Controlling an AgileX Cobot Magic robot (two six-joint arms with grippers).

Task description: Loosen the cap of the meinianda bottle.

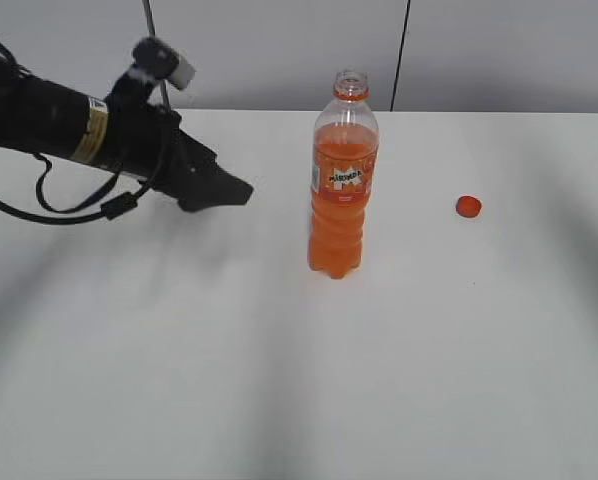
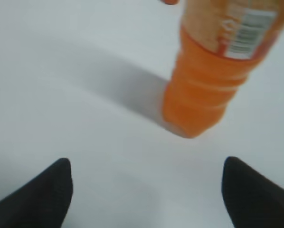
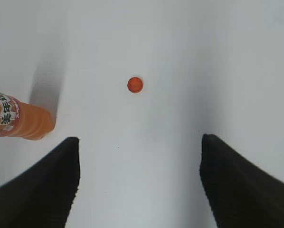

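Black arm (image 1: 49, 125), yellow band, looping cable (image 1: 49, 210)

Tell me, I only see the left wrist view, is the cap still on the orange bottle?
Observer: No. In the exterior view the meinianda bottle stands upright with its neck bare.
Operator: Where did the cap go?
Observer: The cap lies on the table, off to the bottle's right, apart from it.
Operator: Is the other claw holding anything?
Observer: No. The right gripper is open and empty above the table, with the cap out ahead of it.
Operator: Is my claw touching the bottle?
Observer: No. The left gripper is off to the bottle's left, with a clear gap.
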